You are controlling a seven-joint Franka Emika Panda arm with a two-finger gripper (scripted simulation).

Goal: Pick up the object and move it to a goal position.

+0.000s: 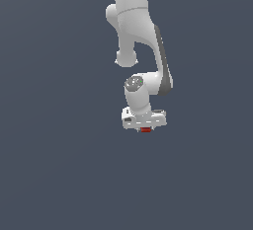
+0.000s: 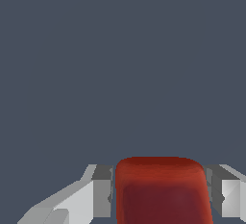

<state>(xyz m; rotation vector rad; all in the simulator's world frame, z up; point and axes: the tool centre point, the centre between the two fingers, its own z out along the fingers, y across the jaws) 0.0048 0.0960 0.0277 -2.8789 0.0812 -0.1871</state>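
Exterior view: on the exterior view's left there is only plain dark grey-blue. It is hard to tell if this is a worktop or just a flat background. In the middle, the white robot arm (image 1: 138,31) comes down from the top edge. It bends at a round joint and ends in a wide white gripper (image 1: 144,123). A small red object (image 1: 146,130) peeks out from under the gripper. Only a little red bit of it shows here, and it is much thinner than the white gripper above it. It sits a bit toward the exterior view's right side of the gripper. On the exterior view's right there is more plain dark grey-blue.

In the wrist view, one grey and white finger (image 2: 98,192) is on one side of the object (image 2: 163,189). The object looks big and red here, with a rounded edge, and it fills the space between the fingers. The other finger (image 2: 223,194) is on its other side. The jaws are squeezed onto the red object from both sides and have it in their grip. Behind them all is the same dark grey-blue.
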